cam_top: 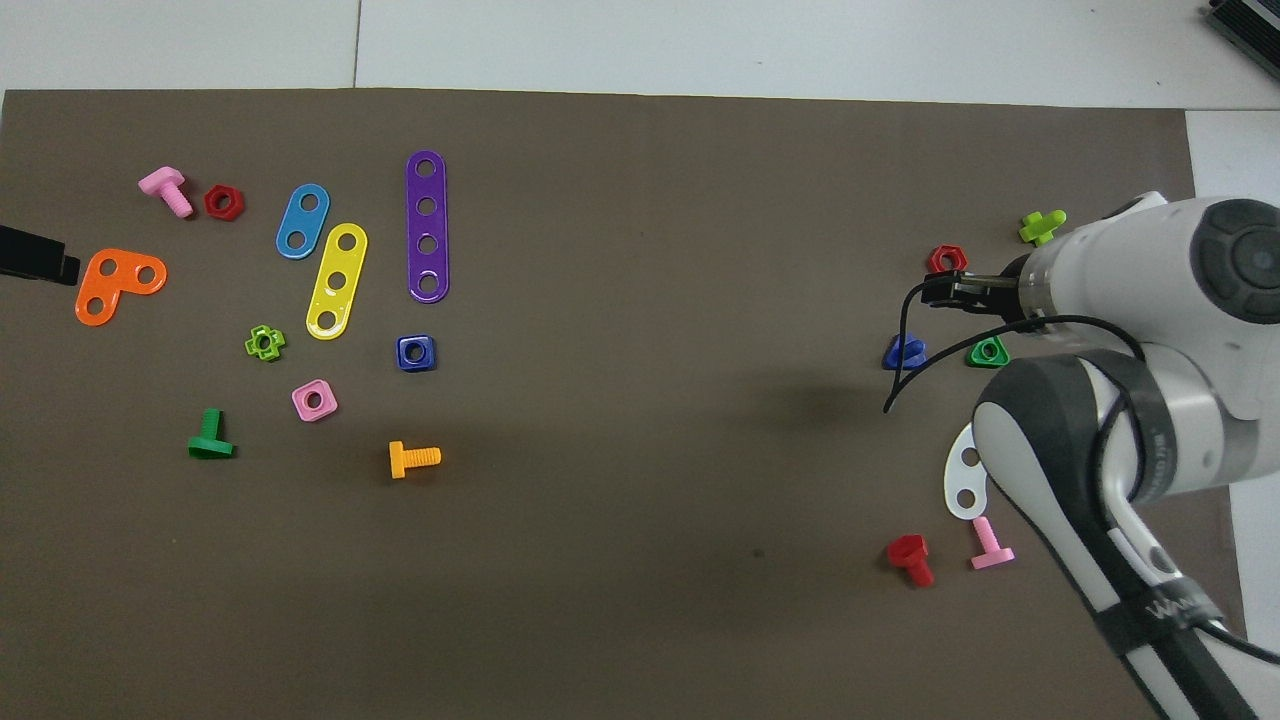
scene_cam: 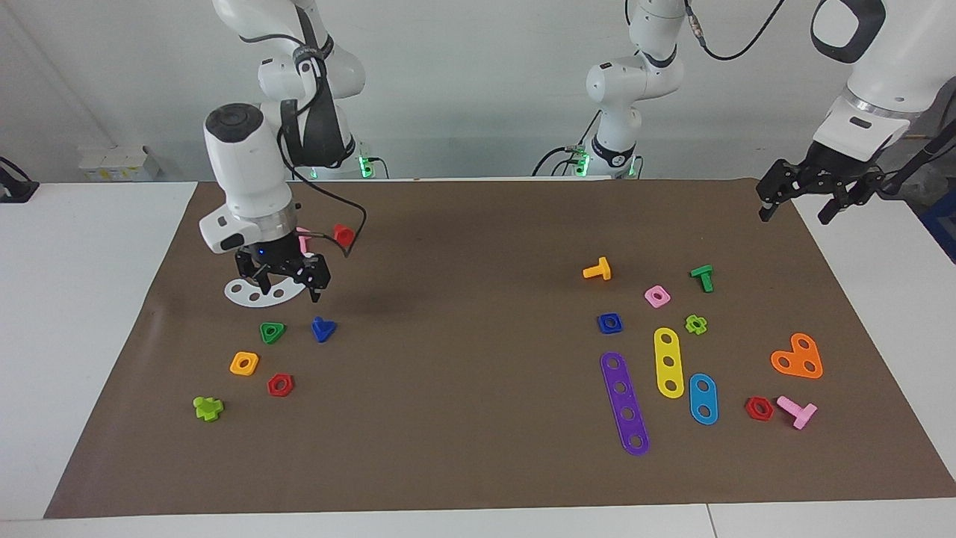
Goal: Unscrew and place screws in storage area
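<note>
The blue screw [scene_cam: 323, 329] lies on the brown paper mat [scene_cam: 463, 246] at the right arm's end of the table [scene_cam: 89, 299], free of any hold. It rests just beside a green triangular nut [scene_cam: 272, 332]. An orange square nut [scene_cam: 244, 363] and a red hexagonal nut [scene_cam: 280, 385] lie farther from the robots than these two, and a lime green bolt [scene_cam: 208, 408] lies farther still.

The right gripper [scene_cam: 287, 278] hangs above the screw and the nuts near it, beyond the white curved strip [scene_cam: 258, 293], which lies nearer to the robots than the screw. Its fingers stand apart and hold nothing. A red bolt [cam_top: 911, 558] and a pink bolt [cam_top: 992, 545] lie nearer to the robots than the strip (both partly hidden by the arm in the facing view).

The left gripper [scene_cam: 803, 196] waits in the air over the mat's edge at the left arm's end of the table. Its fingers are spread and empty.

Toward the left arm's end, well apart from the screw, lie a purple four-hole strip [scene_cam: 624, 403], a yellow three-hole strip [scene_cam: 668, 362] and a short blue two-hole strip [scene_cam: 703, 399], side by side. A blue square nut [scene_cam: 610, 323], a pink square nut [scene_cam: 657, 297] and a lime green nut [scene_cam: 696, 324] lie nearer to the robots than the strips. An orange T-shaped bolt [scene_cam: 597, 270] and a green T-shaped bolt [scene_cam: 702, 277] lie nearer again. An orange angled plate [scene_cam: 798, 357] lies near the mat's edge, with a second red hexagonal nut [scene_cam: 759, 408] and a pink T-shaped bolt [scene_cam: 797, 411] just beside each other, farther from the robots.
</note>
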